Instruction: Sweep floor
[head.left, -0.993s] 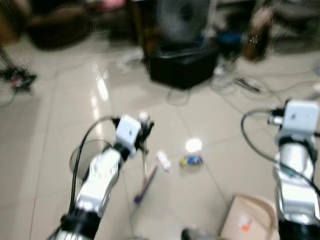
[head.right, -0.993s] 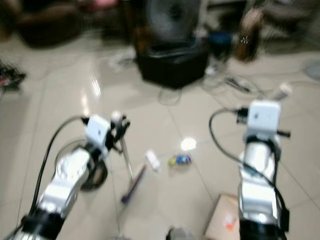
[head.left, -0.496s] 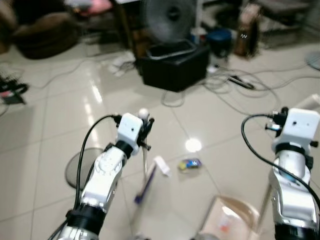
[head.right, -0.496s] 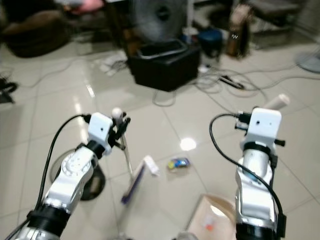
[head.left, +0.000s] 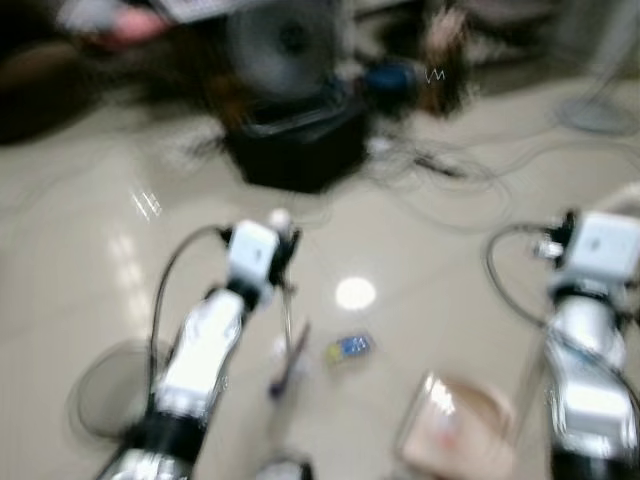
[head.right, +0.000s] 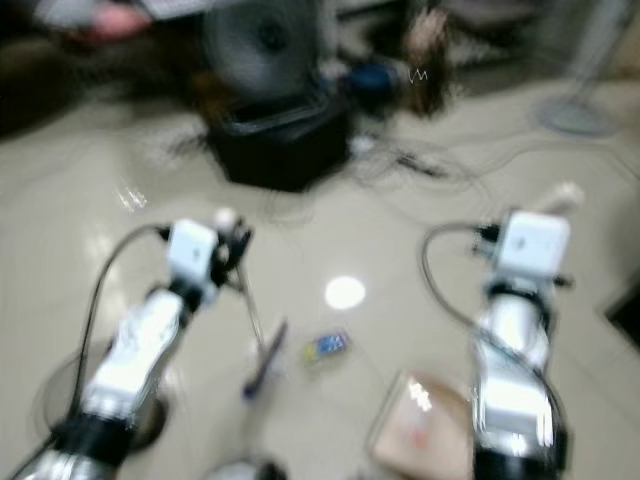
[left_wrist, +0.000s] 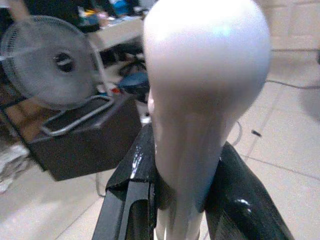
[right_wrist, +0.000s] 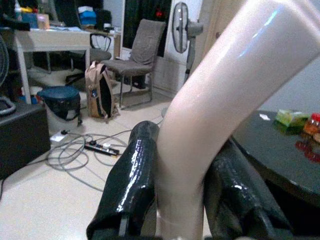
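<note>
Left gripper clamps the light, stiff, slippery broom handle near its rounded top, right gripper clamps the dustpan handle, both above littered floor.

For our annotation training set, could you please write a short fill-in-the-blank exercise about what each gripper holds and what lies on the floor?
1. The left gripper is shut on the white ___ handle.
2. The right gripper is shut on the ___ handle.
3. Between broom head and dustpan lies a blue-and-yellow ___.

Missing words: broom; dustpan; wrapper
</note>
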